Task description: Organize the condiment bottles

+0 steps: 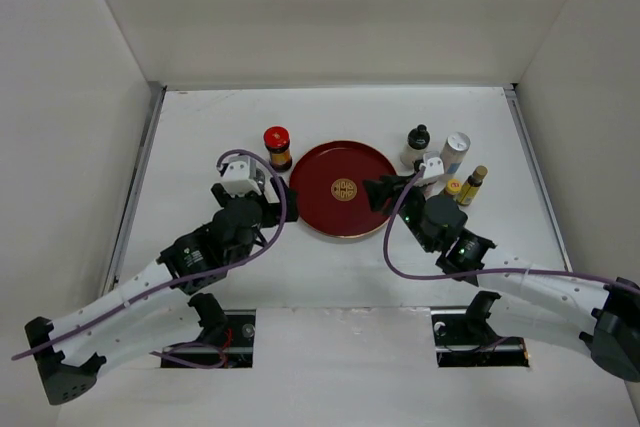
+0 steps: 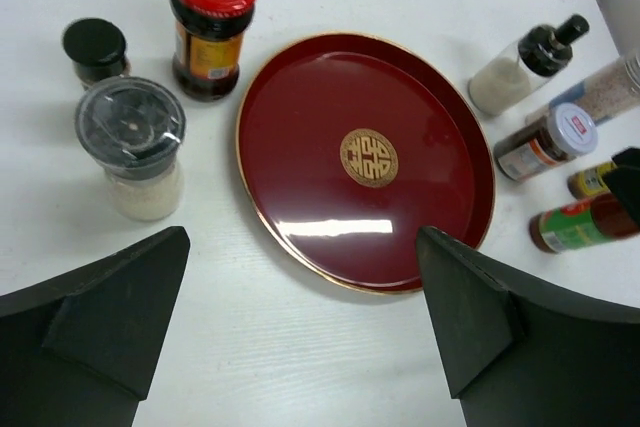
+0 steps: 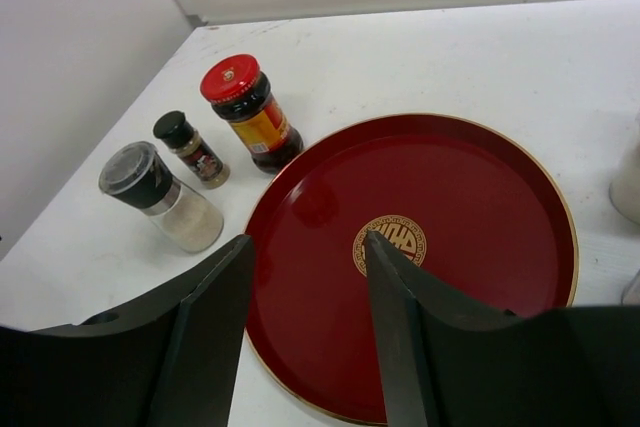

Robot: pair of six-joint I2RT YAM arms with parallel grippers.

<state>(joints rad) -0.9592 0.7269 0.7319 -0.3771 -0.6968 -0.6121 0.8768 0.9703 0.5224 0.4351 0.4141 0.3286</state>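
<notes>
The condiment bottles stand on the table on both sides of a red round tray [image 1: 343, 209] that has nothing in it. On its left are a red-capped jar [image 1: 277, 147] [image 2: 212, 22] [image 3: 245, 112], a small black-capped jar [image 2: 95, 50] [image 3: 190, 149] and a clear-topped grinder [image 2: 135, 147] [image 3: 160, 197]. On its right are a black-capped bottle [image 1: 417, 144] [image 2: 525, 67], a white-capped shaker [image 1: 455, 152], a red-labelled jar [image 2: 548, 142] and a yellow-capped bottle [image 1: 472, 185]. My left gripper [image 2: 303, 247] is open and empty beside the tray's left edge. My right gripper [image 3: 308, 242] is open and empty over the tray's right part.
White walls close in the table on the left, back and right. The left arm [image 1: 200, 252] covers the two smaller left jars in the top view. A red-and-green labelled bottle [image 2: 580, 222] lies closest to the right arm.
</notes>
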